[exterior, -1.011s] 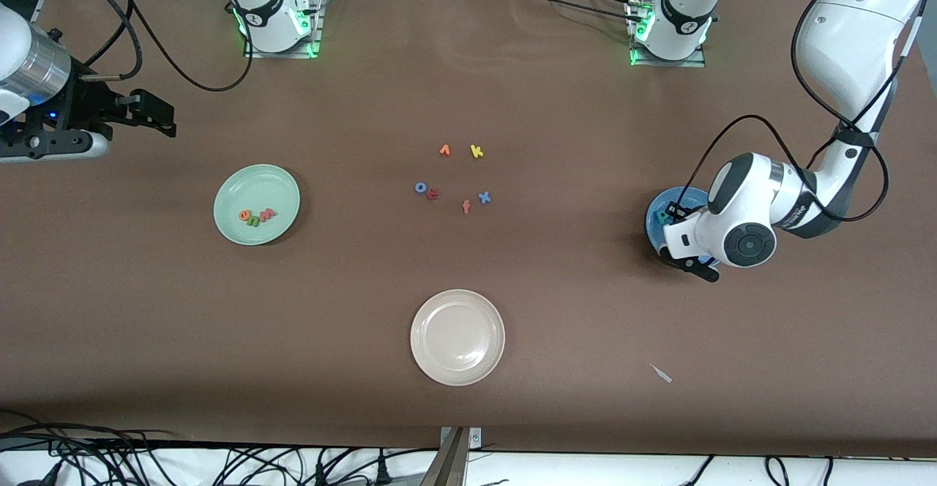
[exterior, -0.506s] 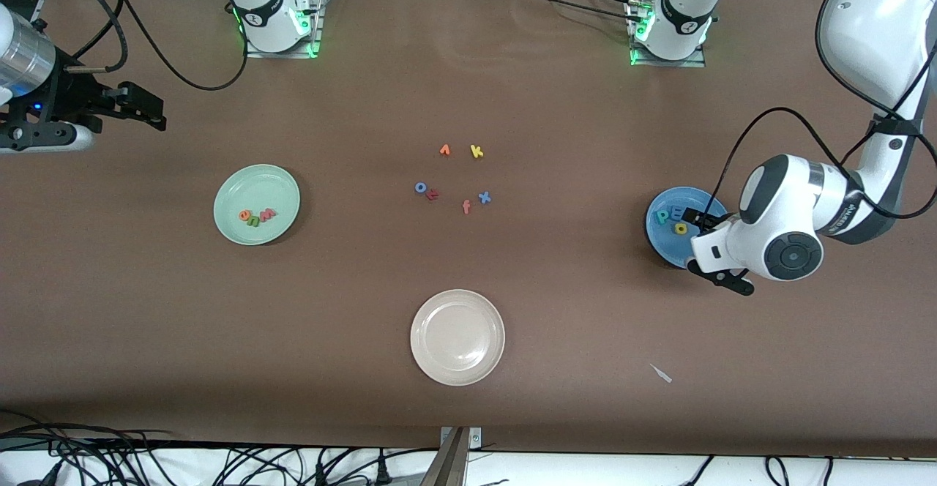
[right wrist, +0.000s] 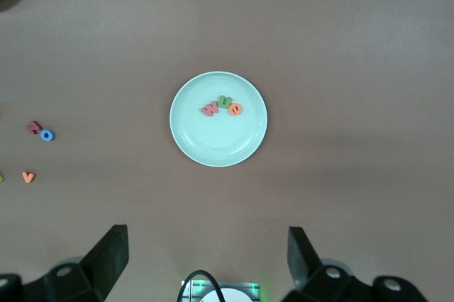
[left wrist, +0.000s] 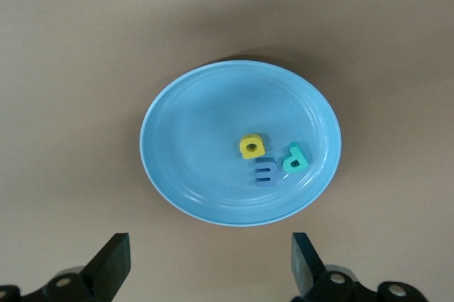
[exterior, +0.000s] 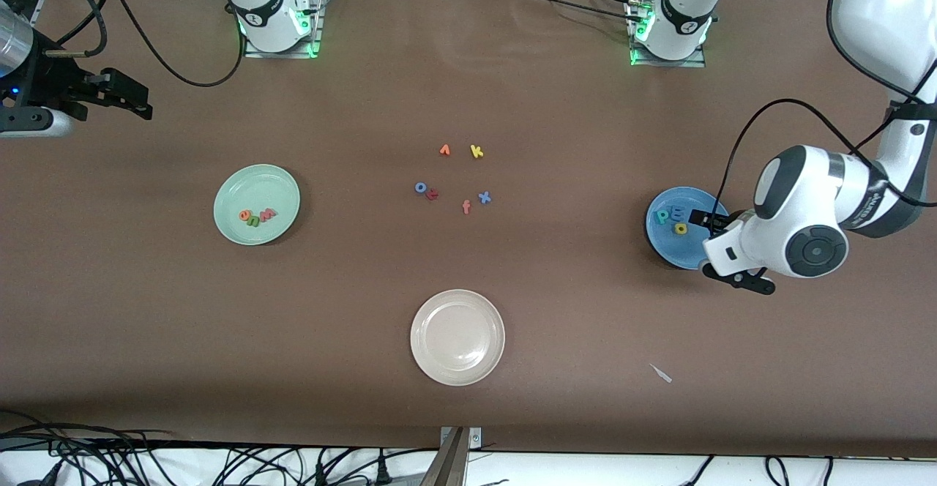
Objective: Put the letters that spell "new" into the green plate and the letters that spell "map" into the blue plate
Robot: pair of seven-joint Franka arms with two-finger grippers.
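Both words look sorted: orange e (exterior: pixel 244 215), green n (exterior: pixel 254 219) and red w (exterior: pixel 268 214) lie in the green plate (exterior: pixel 241 192) toward the right arm's end of the worktop; teal p (left wrist: pixel 295 158), blue m (left wrist: pixel 266 173) and yellow a (left wrist: pixel 252 147) lie in the blue plate (left wrist: pixel 191 139) toward the left arm's end. The left gripper (left wrist: pixel 209 263) hangs over the blue plate's edge, fingers wide and empty; the right gripper (right wrist: pixel 206 259) waits over the worktop's edge, fingers wide and empty.

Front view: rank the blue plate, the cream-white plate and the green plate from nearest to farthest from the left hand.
1. Blue plate, right beside the left hand, at the left arm's end.
2. Cream-white plate, mid-table, nearest the front camera.
3. Green plate, toward the right arm's end.

Letters (exterior: pixel 257 216) (exterior: pixel 672 219) — sorted in plates (exterior: pixel 256 178) (exterior: pixel 695 255)
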